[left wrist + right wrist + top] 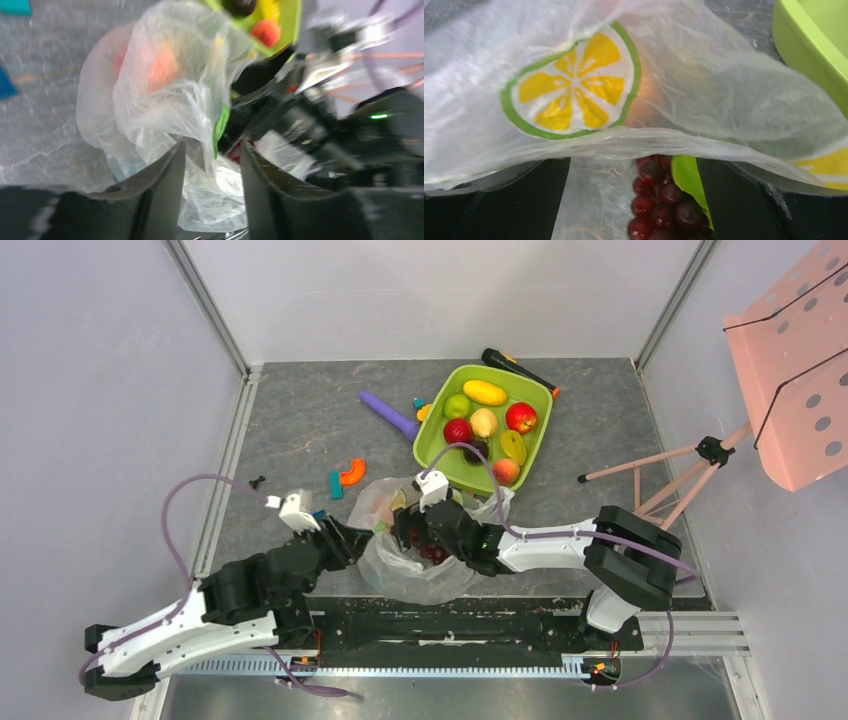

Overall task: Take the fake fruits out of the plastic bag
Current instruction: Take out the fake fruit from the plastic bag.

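The plastic bag (412,558), clear with lemon-slice prints, lies crumpled at the near middle of the table. My left gripper (362,537) is at its left edge; in the left wrist view the fingers (167,185) are apart and hold nothing. My right gripper (410,530) is inside the bag mouth, jaws apart. A dark red grape bunch (659,207) with a green leaf lies between the jaws, against the right one. An orange fruit (162,67) shows through the film. Several fake fruits (485,392) lie in the lime-green tray (432,455).
A purple stick (390,415), an orange block (352,472) and a teal block (336,485) lie left of the tray. A black and orange tool (515,370) lies behind it. A pink perforated stand (790,370) on tripod legs (640,465) is at the right.
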`<act>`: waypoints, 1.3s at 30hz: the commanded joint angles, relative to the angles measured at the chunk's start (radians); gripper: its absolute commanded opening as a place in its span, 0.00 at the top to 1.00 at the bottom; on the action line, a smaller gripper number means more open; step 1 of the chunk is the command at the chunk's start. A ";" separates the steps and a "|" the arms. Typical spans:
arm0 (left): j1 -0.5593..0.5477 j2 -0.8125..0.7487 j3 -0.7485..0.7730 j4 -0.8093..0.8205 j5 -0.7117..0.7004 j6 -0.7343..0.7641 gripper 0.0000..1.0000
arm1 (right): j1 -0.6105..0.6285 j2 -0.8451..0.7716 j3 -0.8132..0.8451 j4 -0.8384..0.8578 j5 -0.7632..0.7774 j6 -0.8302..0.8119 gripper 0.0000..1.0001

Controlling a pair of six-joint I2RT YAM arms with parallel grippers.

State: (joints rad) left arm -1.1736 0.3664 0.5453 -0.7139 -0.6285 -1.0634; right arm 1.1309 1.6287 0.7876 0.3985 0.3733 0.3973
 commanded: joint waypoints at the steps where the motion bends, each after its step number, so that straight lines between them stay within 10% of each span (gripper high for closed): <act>1: 0.004 -0.019 0.164 0.026 -0.131 0.146 0.43 | -0.038 -0.055 -0.075 0.119 -0.067 0.046 0.02; 13: 0.068 0.191 0.234 0.299 -0.298 0.373 0.19 | -0.049 -0.086 -0.137 0.186 -0.121 0.047 0.02; 23: 0.804 0.555 0.222 0.486 0.507 0.291 0.09 | -0.048 -0.137 -0.187 0.193 -0.129 0.042 0.02; 31: 0.850 0.839 0.189 0.649 0.766 0.257 0.10 | -0.048 -0.124 -0.167 0.196 -0.151 0.000 0.02; 39: 0.850 0.942 0.143 0.633 0.716 0.264 0.08 | -0.055 -0.105 -0.139 0.190 -0.167 -0.009 0.02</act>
State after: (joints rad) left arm -0.3264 1.2694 0.7048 -0.1230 0.0807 -0.7769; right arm 1.0821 1.5196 0.6075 0.5602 0.2218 0.4072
